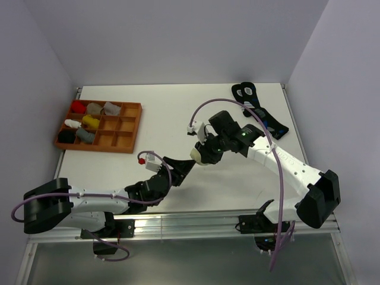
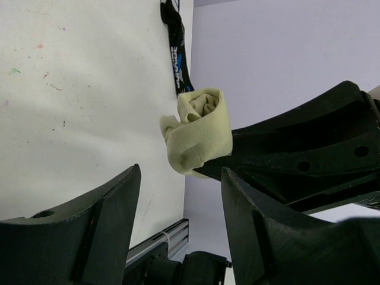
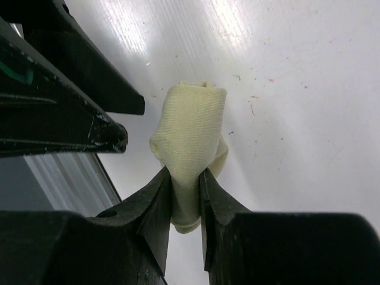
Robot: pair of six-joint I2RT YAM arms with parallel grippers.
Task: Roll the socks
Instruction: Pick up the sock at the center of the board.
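Your left gripper (image 2: 178, 178) is held well above the table (image 1: 160, 113) with the arm stretched forward. Its hard black fingers (image 2: 95, 219) are parted and have nothing between them. Just beyond their tips is the sock (image 3: 190, 124), a soft, pale cream knit wound into a stubby roll over the table's middle. Your right gripper (image 3: 185, 178), wrist turned back toward you, pinches the roll's end tightly. Far left, a brown compartment tray (image 1: 95, 147) holds small bundles (image 1: 90, 122). Far right lie flat black socks (image 1: 261, 116).
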